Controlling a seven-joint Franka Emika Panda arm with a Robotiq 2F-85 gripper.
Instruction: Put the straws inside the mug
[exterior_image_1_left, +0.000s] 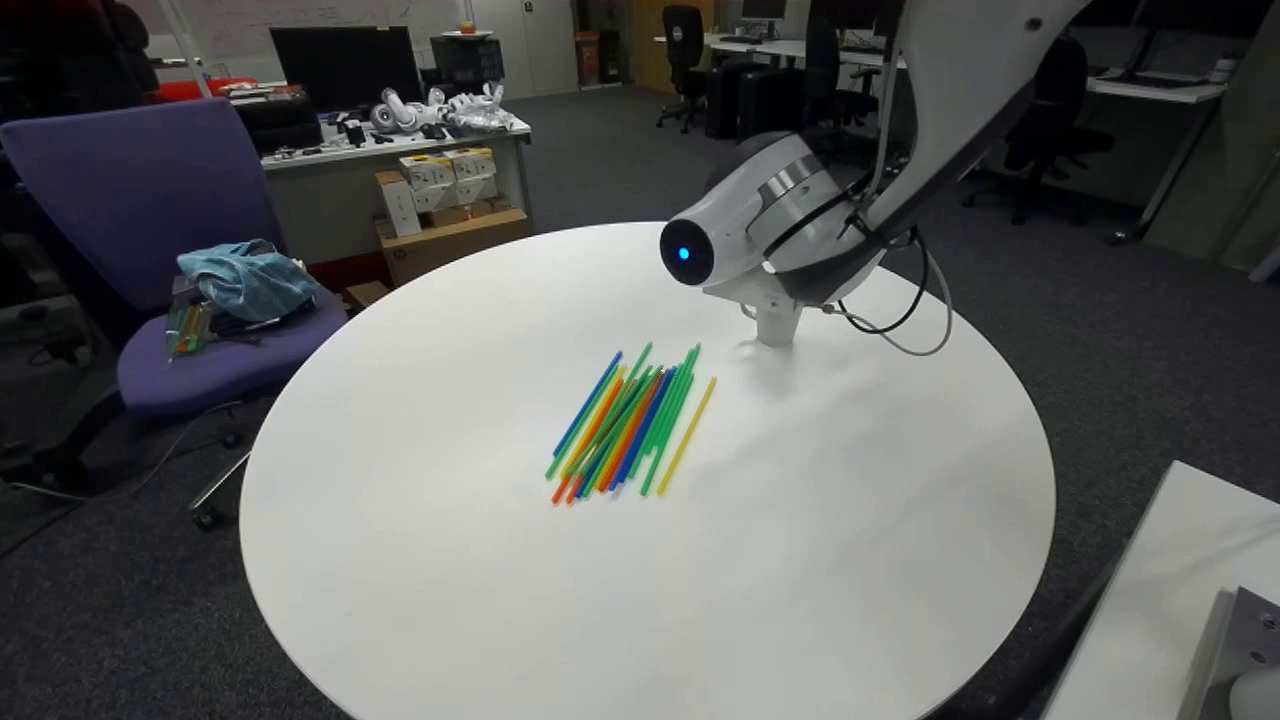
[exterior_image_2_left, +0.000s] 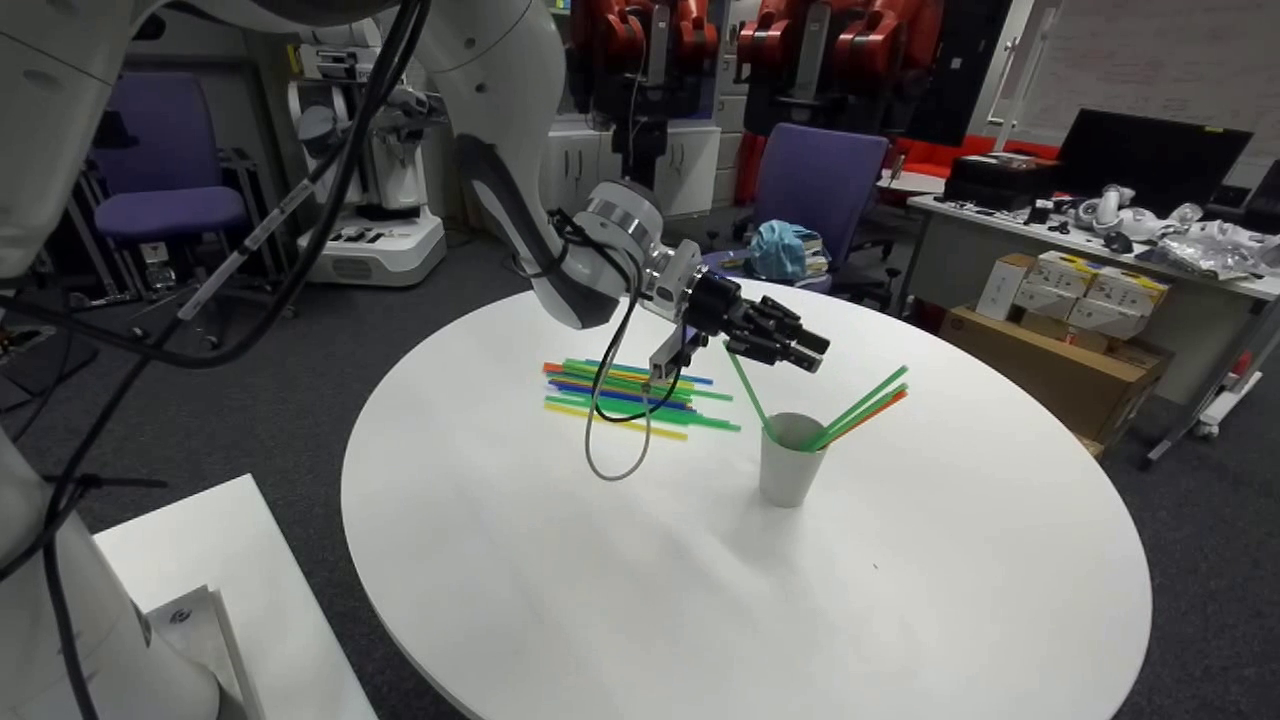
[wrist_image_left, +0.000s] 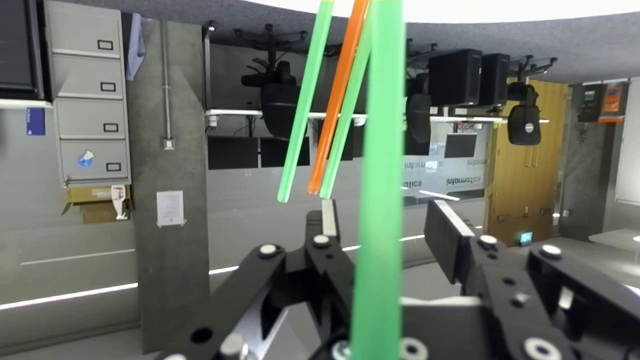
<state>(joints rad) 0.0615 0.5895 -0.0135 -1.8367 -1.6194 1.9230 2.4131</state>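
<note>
The white mug (exterior_image_2_left: 785, 475) stands upright on the table. In an exterior view, only its lower part (exterior_image_1_left: 777, 328) shows below the wrist. Several straws (exterior_image_2_left: 862, 408), green and orange, stand in it; one green straw leans away from the others. My gripper (exterior_image_2_left: 812, 352) is level above the mug, beyond it, open and empty. In the wrist view, the open jaws (wrist_image_left: 387, 215) show with a blurred green straw (wrist_image_left: 382, 165) crossing close to the camera. Two green straws and an orange straw (wrist_image_left: 340, 95) rise beside it. Many loose straws (exterior_image_1_left: 630, 425) lie in a pile.
The round white table (exterior_image_1_left: 430, 560) carries the mug and the pile. Cables (exterior_image_2_left: 612, 474) loop down from the wrist over the loose straws. A purple chair (exterior_image_1_left: 150, 200) with a blue cloth (exterior_image_1_left: 245, 280) stands beyond the table edge.
</note>
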